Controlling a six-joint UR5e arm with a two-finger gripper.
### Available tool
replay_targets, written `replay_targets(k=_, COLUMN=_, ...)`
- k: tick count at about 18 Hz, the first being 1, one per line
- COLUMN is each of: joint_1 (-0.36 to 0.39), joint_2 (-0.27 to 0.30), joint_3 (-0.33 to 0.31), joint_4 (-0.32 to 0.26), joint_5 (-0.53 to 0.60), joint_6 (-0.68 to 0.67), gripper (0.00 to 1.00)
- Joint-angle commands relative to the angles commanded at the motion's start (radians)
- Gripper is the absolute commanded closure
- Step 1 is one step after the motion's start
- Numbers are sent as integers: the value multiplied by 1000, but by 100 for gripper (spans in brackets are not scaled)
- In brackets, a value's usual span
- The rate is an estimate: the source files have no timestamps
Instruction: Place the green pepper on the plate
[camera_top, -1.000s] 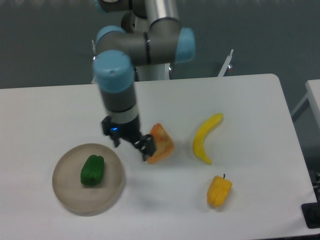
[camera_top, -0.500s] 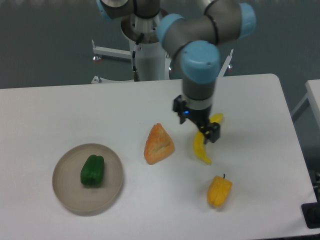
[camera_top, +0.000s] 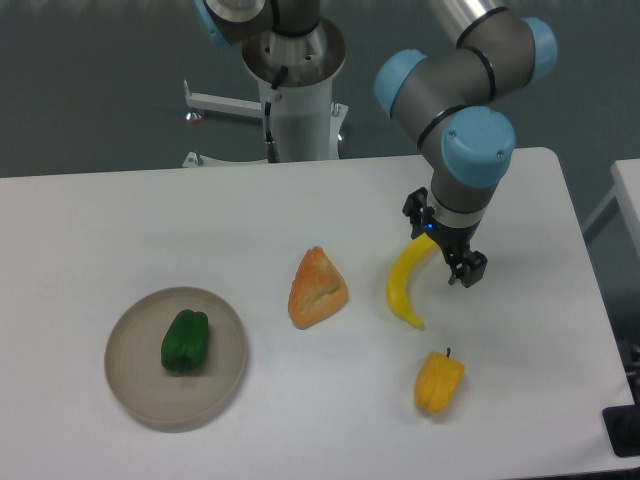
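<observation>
the green pepper (camera_top: 185, 340) lies on the plate (camera_top: 135, 395) at the lower left of the frame, on the white desk (camera_top: 120, 230). the hand (camera_top: 462, 270) hangs right of centre, just beside the upper end of the banana (camera_top: 406, 283), holding nothing; its fingers are wide open. an orange wedge (camera_top: 317, 288) sits centre, a yellow pepper (camera_top: 438, 381) lower right.

Arm bent over the right side, wrist pointing down.
The gripper (camera_top: 463, 271) hangs at the end of a grey wrist with light-blue joint caps, tilted slightly to the right. Its dark fingers (camera_top: 470, 270) are small and wide apart; the jaws are fully open.
</observation>
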Motion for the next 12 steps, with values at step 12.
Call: replay_targets(k=12, joint_1=0, joint_2=-8, joint_3=9, joint_4=3, joint_5=-5, joint_6=0, gripper=0)
